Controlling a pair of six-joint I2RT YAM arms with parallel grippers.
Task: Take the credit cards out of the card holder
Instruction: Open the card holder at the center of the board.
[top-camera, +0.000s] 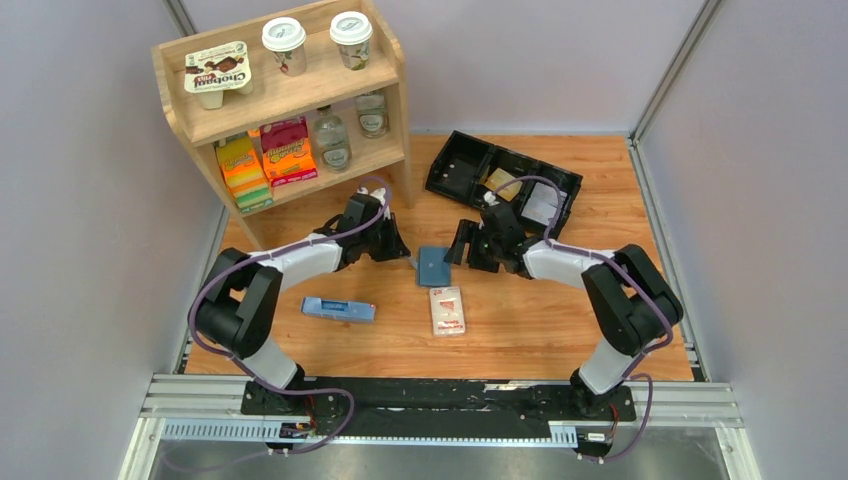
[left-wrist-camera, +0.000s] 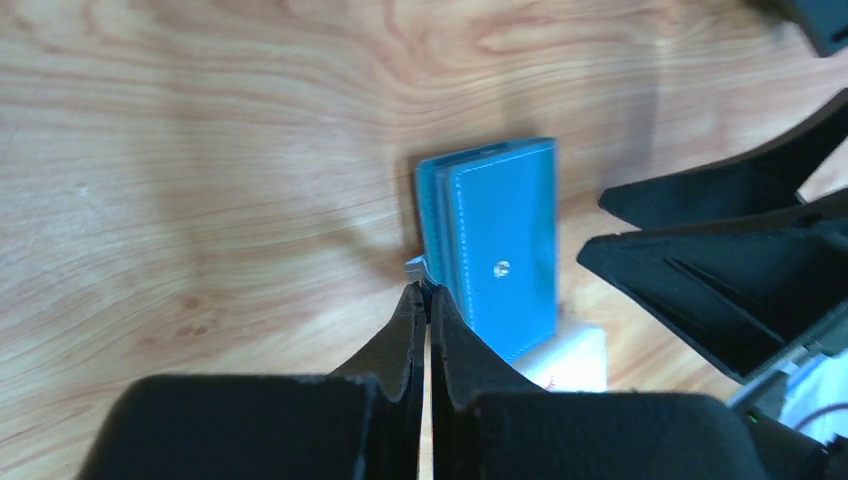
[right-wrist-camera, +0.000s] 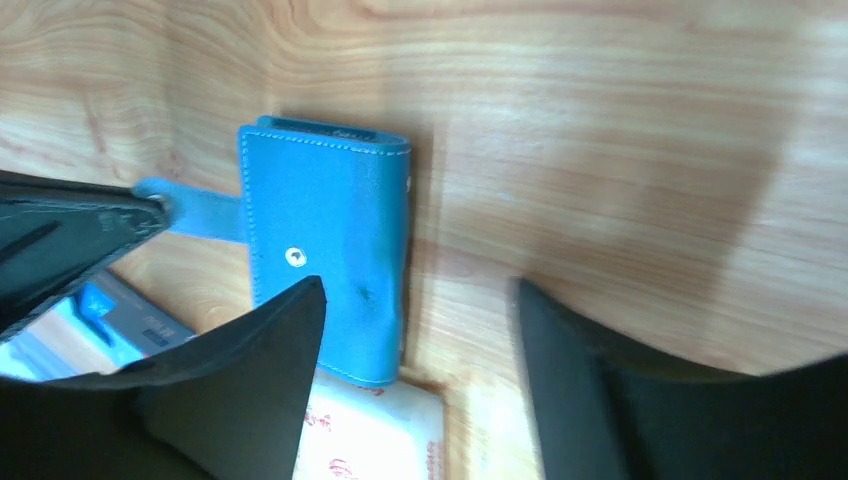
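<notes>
The light blue card holder (top-camera: 434, 265) lies folded shut on the wood table, mid-way between the arms. Its closing strap (right-wrist-camera: 200, 212) sticks out on the left side. My left gripper (left-wrist-camera: 427, 290) is shut on the tip of that strap, also seen from above (top-camera: 408, 258). My right gripper (right-wrist-camera: 418, 290) is open just right of the holder, one finger over its snap panel (right-wrist-camera: 330, 240), touching nothing. A tan-gold card (top-camera: 503, 184) and a greyish flat card (top-camera: 540, 207) lie in the black tray (top-camera: 460, 165). No card shows sticking out of the holder.
A white pack with red print (top-camera: 447, 311) lies just in front of the holder, touching its near end. A long pale blue box (top-camera: 338, 309) lies to the front left. A wooden shelf (top-camera: 285, 100) with cups, bottles and boxes stands at the back left.
</notes>
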